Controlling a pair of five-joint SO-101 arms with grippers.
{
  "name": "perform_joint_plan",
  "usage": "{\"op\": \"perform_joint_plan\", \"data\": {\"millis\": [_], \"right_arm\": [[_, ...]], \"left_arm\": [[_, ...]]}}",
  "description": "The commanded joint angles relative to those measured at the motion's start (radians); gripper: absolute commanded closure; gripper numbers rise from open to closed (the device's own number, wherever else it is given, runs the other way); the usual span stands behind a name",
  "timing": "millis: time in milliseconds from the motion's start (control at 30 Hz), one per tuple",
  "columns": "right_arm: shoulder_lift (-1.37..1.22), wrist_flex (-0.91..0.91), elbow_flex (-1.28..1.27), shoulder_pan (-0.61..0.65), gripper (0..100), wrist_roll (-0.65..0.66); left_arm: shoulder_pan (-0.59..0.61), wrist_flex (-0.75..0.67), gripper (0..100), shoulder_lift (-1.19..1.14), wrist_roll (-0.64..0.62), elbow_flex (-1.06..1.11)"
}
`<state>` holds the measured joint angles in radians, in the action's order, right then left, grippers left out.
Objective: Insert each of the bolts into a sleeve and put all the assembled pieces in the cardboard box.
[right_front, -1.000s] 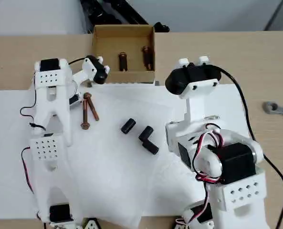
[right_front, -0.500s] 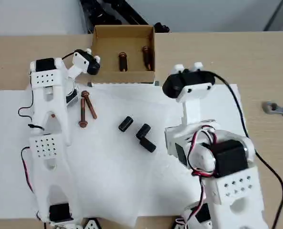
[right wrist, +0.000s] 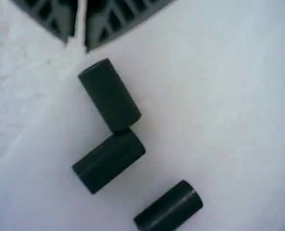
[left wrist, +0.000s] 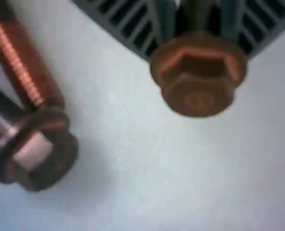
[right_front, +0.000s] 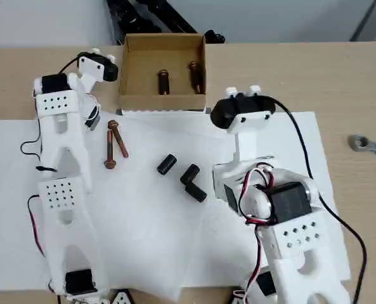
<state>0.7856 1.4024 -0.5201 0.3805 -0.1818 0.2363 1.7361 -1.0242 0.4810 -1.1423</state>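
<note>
Left end effector (left wrist: 196,19) sits at a bolt (left wrist: 197,77) head; open or closed, I can't tell. Its shank is already between the fingers

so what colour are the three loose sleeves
Black; the sleeves show best in the right wrist view.

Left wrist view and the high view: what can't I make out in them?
Left wrist view: the near bolt has its shank mostly hidden between the left gripper's fingers.
Left wrist view: the second bolt is blurred and cut by the edge.
High view: the pieces in the cardboard box are too small to judge seating.
</note>
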Motion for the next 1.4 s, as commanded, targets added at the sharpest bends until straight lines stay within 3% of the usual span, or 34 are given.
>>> {"op": "perform_joint_plan", "data": {"millis": [0,300,500,800,1000,1100,1367], "right_arm": [[0.005,-0.079,-0.040,0.024,98.4,-0.012],[-0.087,-0.189,-0.078,0.120,98.3,-0.012],[-0.232,-0.274,-0.051,0.122,98.3,-0.014],[-0.384,-0.269,0.048,0.122,98.3,-0.003],[-0.463,-0.154,0.048,0.145,98.3,0.187],[-0.472,-0.125,0.048,0.150,98.2,0.206],[-0.478,-0.108,0.043,0.150,79.0,0.304]], "left_arm": [[-0.006,0.014,99,0.015,-0.098,-0.013],[-0.044,0.015,99,0.295,-0.307,0.002],[-0.103,0.014,99,0.552,-0.345,0.203],[-0.084,0.009,99,0.882,-0.368,0.479],[-0.089,0.006,99,1.077,-0.368,0.659],[-0.086,-0.020,99,1.168,-0.368,0.765],[-0.091,-0.094,99,1.462,-0.368,1.072]]}}
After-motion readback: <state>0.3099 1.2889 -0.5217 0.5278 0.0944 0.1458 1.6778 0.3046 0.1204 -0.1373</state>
